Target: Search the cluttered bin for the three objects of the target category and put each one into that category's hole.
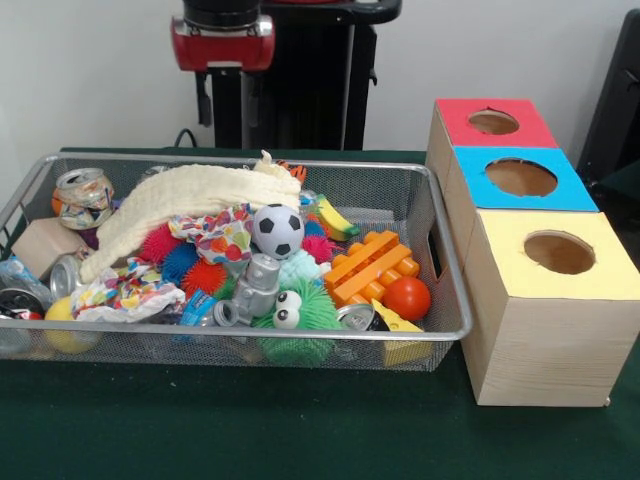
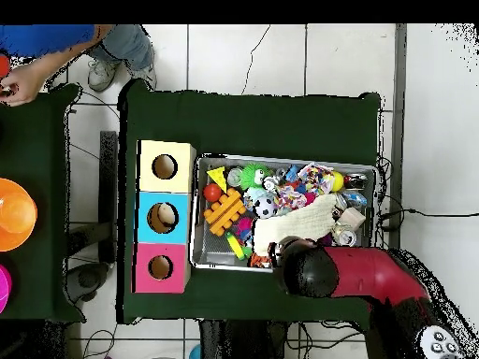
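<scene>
My arm (image 2: 360,273) hangs over wire bin's (image 1: 455,300) cluttered edge; gripper grasp unclear. Three-hole wooden box (image 1: 545,320) touches bin.

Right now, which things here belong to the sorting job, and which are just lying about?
Job:
silver wire-mesh bin of mixed toys and cans
wooden box with red, blue and yellow holed tops
red and black robot arm

Lying about:
orange bowl on the side table
person in a blue top at the edge

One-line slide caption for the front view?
Wire bin crammed with toys beside red, blue, yellow-topped hole boxes; arm raised behind.
</scene>
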